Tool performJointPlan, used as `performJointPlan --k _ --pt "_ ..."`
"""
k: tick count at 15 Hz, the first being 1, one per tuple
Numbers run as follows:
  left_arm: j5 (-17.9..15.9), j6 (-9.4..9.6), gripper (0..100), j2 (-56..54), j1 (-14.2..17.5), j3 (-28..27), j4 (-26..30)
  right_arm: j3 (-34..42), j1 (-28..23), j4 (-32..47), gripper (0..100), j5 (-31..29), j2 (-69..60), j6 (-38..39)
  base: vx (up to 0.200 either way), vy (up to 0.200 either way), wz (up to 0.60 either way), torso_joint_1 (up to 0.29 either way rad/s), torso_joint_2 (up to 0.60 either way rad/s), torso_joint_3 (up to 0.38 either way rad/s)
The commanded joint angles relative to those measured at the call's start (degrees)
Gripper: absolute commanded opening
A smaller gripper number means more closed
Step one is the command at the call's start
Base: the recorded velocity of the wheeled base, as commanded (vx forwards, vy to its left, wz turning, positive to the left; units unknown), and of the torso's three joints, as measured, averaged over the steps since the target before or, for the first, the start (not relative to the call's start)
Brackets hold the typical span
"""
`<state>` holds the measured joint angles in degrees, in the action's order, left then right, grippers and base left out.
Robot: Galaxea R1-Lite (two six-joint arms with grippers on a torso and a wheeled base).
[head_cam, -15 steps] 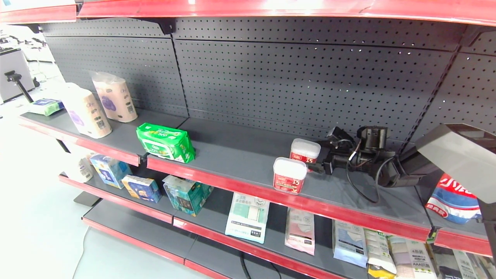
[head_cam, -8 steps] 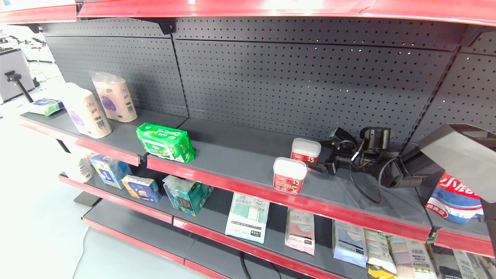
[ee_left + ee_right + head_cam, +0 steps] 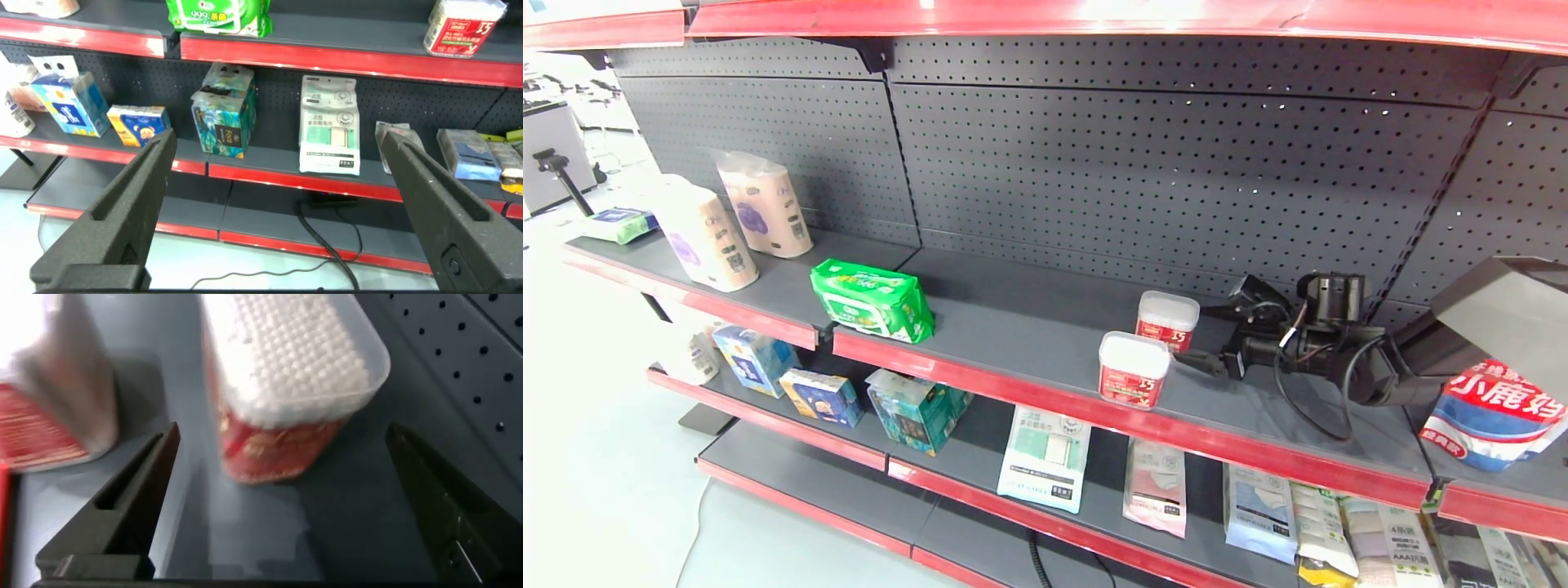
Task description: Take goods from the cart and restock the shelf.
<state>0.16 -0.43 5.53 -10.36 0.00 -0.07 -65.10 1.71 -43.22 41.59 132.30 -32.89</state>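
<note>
Two clear cotton swab boxes with red labels stand on the grey shelf (image 3: 1029, 327): the rear box (image 3: 1168, 320) and the front box (image 3: 1134, 369) by the red edge. My right gripper (image 3: 1205, 335) hovers low over the shelf just right of the rear box, open and apart from it. In the right wrist view the rear box (image 3: 286, 367) lies beyond the spread gripper (image 3: 282, 434), and the front box (image 3: 49, 400) is off to one side. My left gripper (image 3: 278, 139) is open and empty, facing the lower shelves.
A green wipes pack (image 3: 872, 300) and two paper roll packs (image 3: 707, 237) sit further left on the shelf. A blue, red and white bag (image 3: 1490, 416) stands at the right. The lower shelves hold boxes (image 3: 225, 110) and flat packs (image 3: 329, 122).
My right gripper has drawn back to the right, away from the rear swab box, which stays in place on the shelf. The bag at the right shows more.
</note>
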Motion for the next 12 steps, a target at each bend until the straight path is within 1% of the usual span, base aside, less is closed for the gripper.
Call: performJointPlan --k 1,4,7,9,12 --pt "0.02 -0.01 100 0.09 -0.01 0.00 -0.01 1.82 -0.65 -0.03 100 -0.20 -3.63 0.46 0.000 0.000 0.00 0.000 0.00 0.000" --pt "0.02 -0.01 100 0.09 -0.01 0.00 -0.01 3.66 -1.71 -0.11 100 -0.20 -7.15 0.46 0.000 0.000 0.00 0.000 0.00 0.000" --pt "0.02 -0.01 100 0.09 -0.01 0.00 -0.01 9.99 -2.59 -0.11 100 -0.29 -11.81 0.46 0.000 0.000 0.00 0.000 0.00 0.000" --pt "0.02 -0.01 100 0.09 -0.01 0.00 -0.01 12.01 -2.23 -0.11 100 -2.48 -15.59 0.90 0.000 0.000 0.00 0.000 0.00 0.000" --pt "0.02 -0.01 100 0.09 -0.01 0.00 -0.01 14.30 -1.09 -0.11 100 -8.28 -21.91 2.66 0.000 0.000 0.00 0.000 0.00 0.000"
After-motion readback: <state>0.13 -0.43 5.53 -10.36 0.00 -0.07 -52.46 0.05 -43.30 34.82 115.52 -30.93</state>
